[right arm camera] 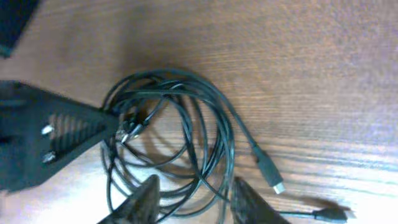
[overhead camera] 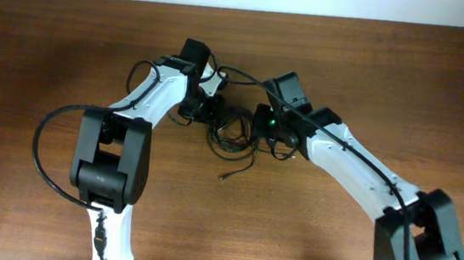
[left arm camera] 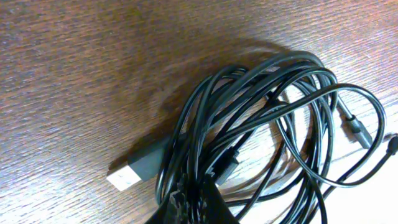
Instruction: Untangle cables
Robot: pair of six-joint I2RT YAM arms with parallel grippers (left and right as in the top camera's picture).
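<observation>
The cables (overhead camera: 231, 136) are thin black cords in a coiled, tangled bundle at the table's middle, between my two grippers. My left gripper (overhead camera: 205, 109) is at the bundle's left edge. In the left wrist view it (left arm camera: 194, 202) is shut on several strands of the bundle (left arm camera: 261, 118), next to a USB plug (left arm camera: 127, 175). My right gripper (overhead camera: 260, 126) is at the bundle's right edge. In the right wrist view it (right arm camera: 196, 200) is open, with strands of the bundle (right arm camera: 186, 130) lying between its fingers. The left gripper (right arm camera: 56, 134) shows there, pinching the coil.
A loose plug end (overhead camera: 226, 177) trails toward the front of the wooden table (overhead camera: 51, 53). Another plug (right arm camera: 268, 169) lies right of the coil, and a small one (right arm camera: 323, 216) is near it. The arms' thicker base cables (overhead camera: 41, 159) loop along both arms.
</observation>
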